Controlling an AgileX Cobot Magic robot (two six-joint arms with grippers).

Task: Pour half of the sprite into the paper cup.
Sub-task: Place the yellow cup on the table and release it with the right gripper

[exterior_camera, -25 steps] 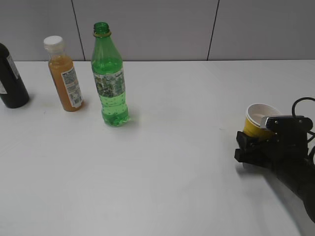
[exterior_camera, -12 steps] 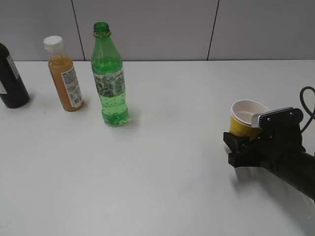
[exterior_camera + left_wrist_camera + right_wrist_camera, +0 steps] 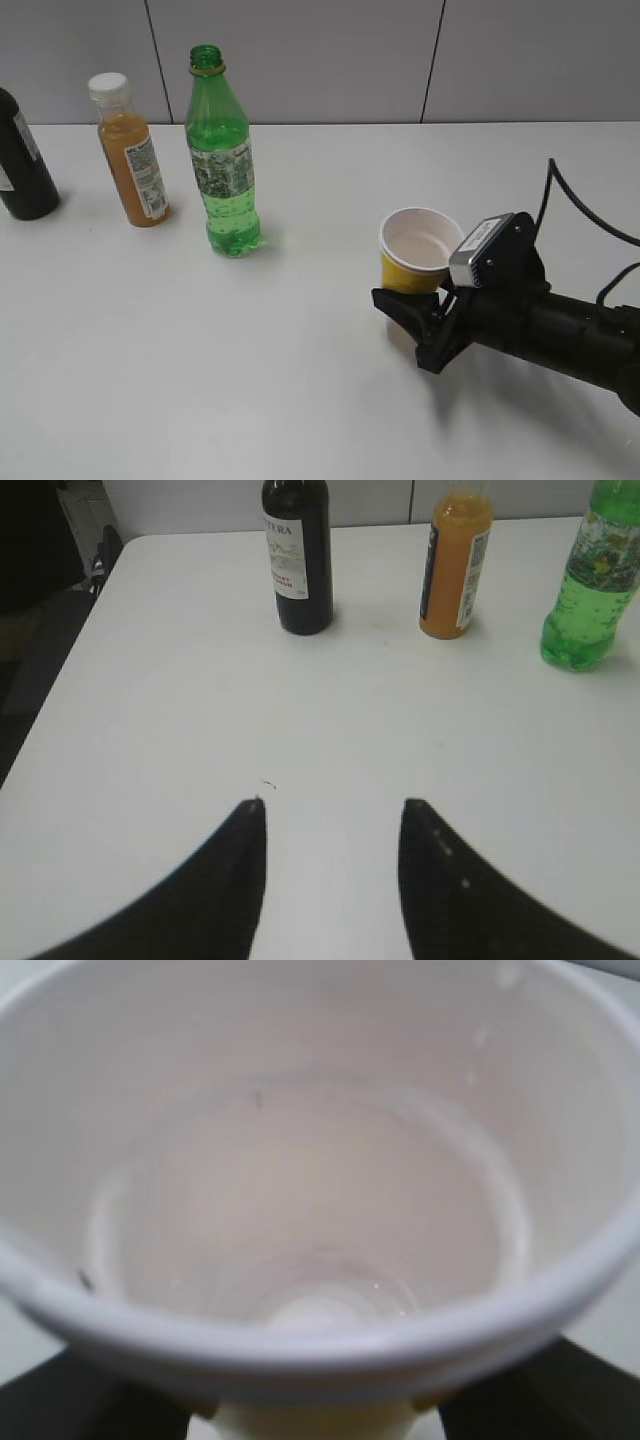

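Observation:
The sprite, a tall green uncapped bottle, stands at the back left of the white table; its lower part also shows in the left wrist view. The paper cup, yellow with a white inside, is empty and held upright just above the table by my right gripper, which is shut on its lower part. The cup's white inside fills the right wrist view. My left gripper is open and empty over bare table, well short of the bottles.
An orange-juice bottle with a white cap stands left of the sprite, and a dark bottle stands at the far left edge. Both show in the left wrist view, the juice and the dark bottle. A grey wall runs behind the table.
My right gripper has carried the paper cup leftwards from the table's right side toward the middle, closer to the sprite. The bottles have not moved.

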